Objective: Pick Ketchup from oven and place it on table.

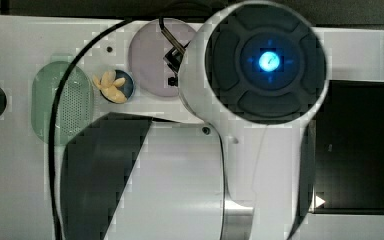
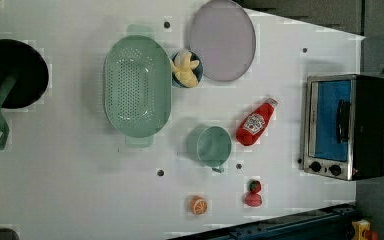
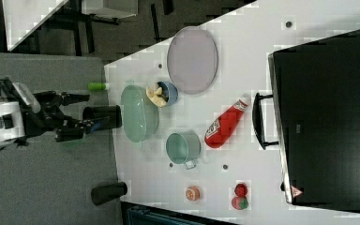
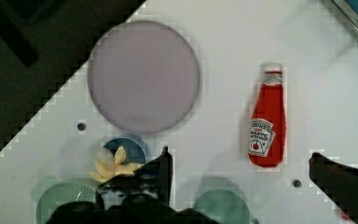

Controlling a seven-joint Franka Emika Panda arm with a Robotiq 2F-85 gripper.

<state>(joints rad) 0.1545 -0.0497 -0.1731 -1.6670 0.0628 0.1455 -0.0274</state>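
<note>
Pincer [image 3: 77, 117] spread wide and gripping nothing, raised well clear of the bench [image 2: 70, 190], at the right view's left edge. Ketchup [image 2: 256, 123] lying flat on the bench, out of the oven [image 2: 345, 126], cap toward it, between oven and green cup [image 2: 213, 146] in the left view. Pale-purple plate [image 2: 222, 40] nearby, beside a small bowl [image 2: 186, 69] and green colander [image 2: 137, 86].

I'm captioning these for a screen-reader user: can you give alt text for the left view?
A red Ketchup bottle lies on its side on the white table, in front of the closed toaster oven. Nearby sit a green cup, a green colander, a pale-purple plate, strawberries and a black pan.
</note>
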